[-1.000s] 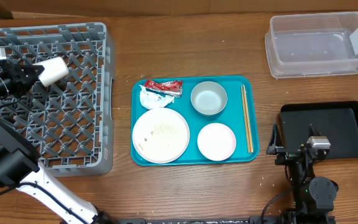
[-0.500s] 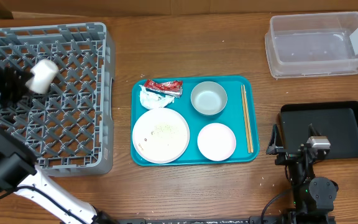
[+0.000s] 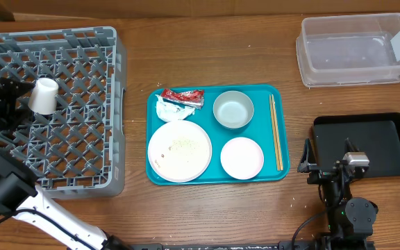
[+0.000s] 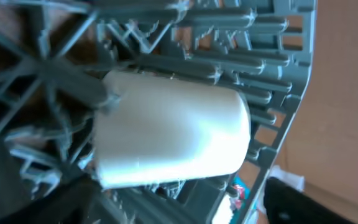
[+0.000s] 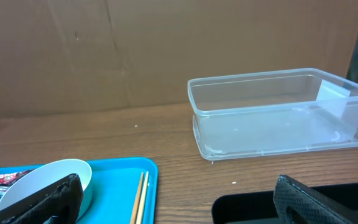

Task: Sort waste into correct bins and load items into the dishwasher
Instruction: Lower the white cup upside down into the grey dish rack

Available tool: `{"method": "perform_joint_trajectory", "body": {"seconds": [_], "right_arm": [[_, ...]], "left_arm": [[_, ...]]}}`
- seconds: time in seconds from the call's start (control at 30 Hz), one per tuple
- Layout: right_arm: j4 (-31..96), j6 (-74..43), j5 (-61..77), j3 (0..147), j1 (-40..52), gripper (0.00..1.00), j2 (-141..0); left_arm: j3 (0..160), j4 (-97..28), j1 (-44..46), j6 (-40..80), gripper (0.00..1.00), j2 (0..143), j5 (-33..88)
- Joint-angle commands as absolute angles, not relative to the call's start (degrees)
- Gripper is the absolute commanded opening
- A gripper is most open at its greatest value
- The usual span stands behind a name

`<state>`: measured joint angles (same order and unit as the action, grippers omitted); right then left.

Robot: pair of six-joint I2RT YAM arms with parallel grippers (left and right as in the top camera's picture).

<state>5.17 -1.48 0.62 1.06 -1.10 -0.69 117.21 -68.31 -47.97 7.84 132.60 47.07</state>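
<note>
Glossy cup [image 3: 44, 95], grey plastic rack [image 3: 82, 149]; wooden table [image 3: 207, 55]

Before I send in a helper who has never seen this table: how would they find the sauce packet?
Start at the teal tray. In its upper left corner in the overhead view, left of the grey bowl, lies the sauce packet against a crumpled white napkin. It is the only red thing there.

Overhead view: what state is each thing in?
White cup, lying tilted in the dish rack.
Left end effector, open.
Right end effector, open, empty.
Grey bowl, empty.
White plate, dirty with crumbs.
Pink dish, empty.
Clear tub, empty.
Black tray, empty.
Napkin, crumpled.
</note>
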Motion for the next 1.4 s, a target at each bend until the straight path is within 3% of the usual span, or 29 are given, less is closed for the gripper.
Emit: {"method": "perform_joint_trajectory", "body": {"seconds": [0.0,0.03,0.07,0.17,0.2,0.23,0.27,0.47,0.57,0.6,0.87,1.37], "right_arm": [[4.9,-1.5,0.1,0.5,-1.3,1.00,-0.2],[4.9,-1.5,0.1,0.5,-1.3,1.00,-0.2],[4.9,-1.5,0.1,0.5,-1.3,1.00,-0.2],[4.9,-1.5,0.1,0.5,-1.3,1.00,-0.2],[4.9,-1.5,0.1,0.5,-1.3,1.00,-0.2],[4.9,-1.5,0.1,0.5,-1.3,1.00,-0.2],[4.9,-1.5,0.1,0.5,-1.3,1.00,-0.2],[4.9,-1.5,0.1,0.5,-1.3,1.00,-0.2],[4.9,-1.5,0.1,0.5,-1.3,1.00,-0.2],[4.9,-1.5,0.1,0.5,-1.4,1.00,-0.2],[4.9,-1.5,0.1,0.5,-1.3,1.00,-0.2],[4.9,-1.5,0.1,0.5,-1.3,1.00,-0.2]], "left_arm": [[121.4,-72.9,-49.9,9.2,0.49,134.8,48.4],[122.9,-74.3,-49.7,9.3,0.34,134.8,48.6],[124.4,-75.5,-49.5,9.3,0.24,134.8,48.6],[128.6,-78.6,-48.6,9.3,0.25,134.8,48.7],[131.6,-80.6,-47.6,9.3,0.20,134.8,49.2],[133.1,-81.5,-47.0,9.3,0.07,134.8,49.2],[134.4,-82.3,-46.4,9.3,0.04,134.8,49.2],[140.0,-83.7,-38.5,8.8,0.04,134.8,43.2],[140.0,-82.8,-34.0,8.9,0.04,134.8,30.8],[140.0,-82.0,-31.0,9.6,0.04,134.8,20.0],[140.0,-80.5,-25.1,17.3,0.04,134.8,-5.3],[137.4,-77.6,-25.5,16.7,0.04,134.8,-1.7]]}}
